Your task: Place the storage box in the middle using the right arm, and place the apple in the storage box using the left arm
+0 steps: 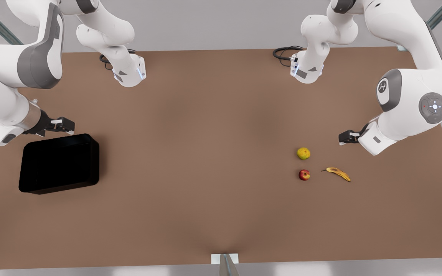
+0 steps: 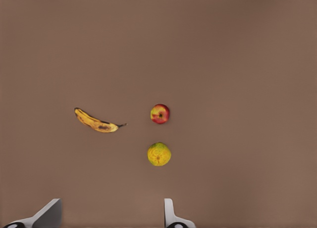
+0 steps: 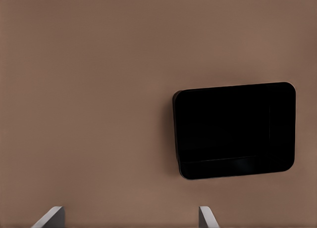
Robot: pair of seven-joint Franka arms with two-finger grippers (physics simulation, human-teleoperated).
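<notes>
While its fingers (image 3: pixel 54 215) stand spread with nothing between them, the right gripper (image 1: pixel 64 125) hangs at the front view's left, just above the far edge of the storage box (image 1: pixel 60 164), a glossy black rectangular bin with rounded corners and low walls. The box rests flat on the brown tabletop (image 1: pixel 205 153) near its left edge, well away from the middle; in the right wrist view it (image 3: pixel 234 130) lies apart from the fingertips.

The left gripper (image 1: pixel 346 137) hovers at the front view's right, its fingers (image 2: pixel 169 214) likewise apart and holding nothing. Near it, toward the middle, lies a small round yellow-green fruit (image 1: pixel 303 153). Just beyond that, nearer the camera, sits the apple (image 1: pixel 304 174), a small round red fruit with a yellowish patch, apart from its neighbours. To the apple's right lies a spotted yellow banana (image 1: pixel 337 173). The left wrist view shows the same three: apple (image 2: pixel 160 114), yellow-green fruit (image 2: pixel 159 154) and banana (image 2: pixel 96 121), all resting on the tabletop, clear of the fingers.
</notes>
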